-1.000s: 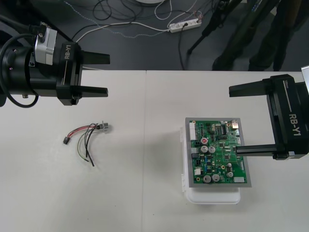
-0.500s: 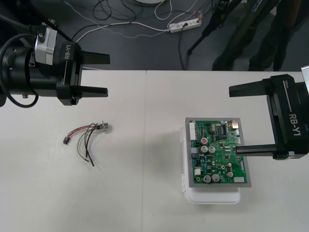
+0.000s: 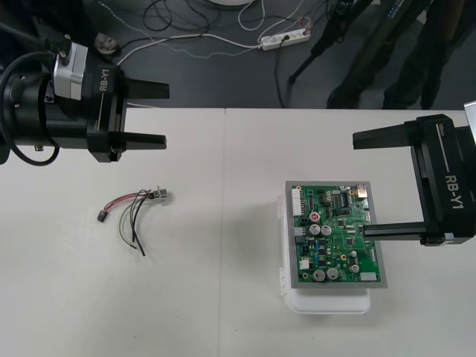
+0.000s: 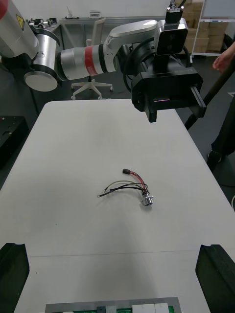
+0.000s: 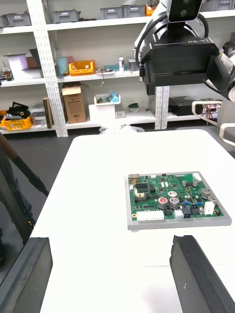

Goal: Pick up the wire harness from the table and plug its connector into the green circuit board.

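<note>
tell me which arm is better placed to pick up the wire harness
Left. The open left end effector hangs near the small harness of thin red, black and green wires, on the same side of the light table. The open right end effector sits at the green circuit board, far across.

Front overhead — wrists face inward (sharing table (image 3: pixel 186 297)).
</note>
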Robot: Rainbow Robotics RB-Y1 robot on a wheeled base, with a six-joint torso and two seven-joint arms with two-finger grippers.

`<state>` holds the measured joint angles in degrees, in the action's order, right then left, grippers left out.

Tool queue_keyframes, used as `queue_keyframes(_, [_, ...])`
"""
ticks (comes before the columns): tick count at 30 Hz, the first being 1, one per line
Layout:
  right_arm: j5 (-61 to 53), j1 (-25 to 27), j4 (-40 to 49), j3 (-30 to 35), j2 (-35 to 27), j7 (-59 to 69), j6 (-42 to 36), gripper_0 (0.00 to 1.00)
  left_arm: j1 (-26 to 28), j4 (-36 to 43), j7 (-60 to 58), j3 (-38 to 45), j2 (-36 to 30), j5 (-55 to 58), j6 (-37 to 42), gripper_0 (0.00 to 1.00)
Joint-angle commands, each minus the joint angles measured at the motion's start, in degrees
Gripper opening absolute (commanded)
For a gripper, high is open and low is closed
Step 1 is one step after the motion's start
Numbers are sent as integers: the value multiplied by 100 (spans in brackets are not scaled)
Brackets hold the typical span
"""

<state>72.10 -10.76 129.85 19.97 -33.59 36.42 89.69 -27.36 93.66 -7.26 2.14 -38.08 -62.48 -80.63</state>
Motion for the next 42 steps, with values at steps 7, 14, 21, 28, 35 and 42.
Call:
queue_keyframes(7, [-20, -137, 14, -108, 19, -205, 31, 100, -243, 206, -328, 164, -226, -1, -208, 71])
queue_keyframes(14, [-20, -137, 14, -108, 19, -205, 31, 100, -243, 206, -328, 164, -226, -1, -208, 71])
queue_keyframes(21, [-20, -137, 14, -108, 19, -205, 31, 100, -243, 206, -328, 164, -226, -1, -208, 71])
queue_keyframes(28, [59, 162, -74, -433, 168, -258, 31, 100, -243, 206, -328, 164, -226, -1, -208, 71])
queue_keyframes(35, [138, 171, -21, -512, 133, -328, 31, 100, -243, 206, -328, 164, -226, -1, -208, 71])
queue_keyframes(42, [33, 338, -21, -398, 133, -337, -312, 100, -243, 206, -328, 164, -226, -1, -208, 71])
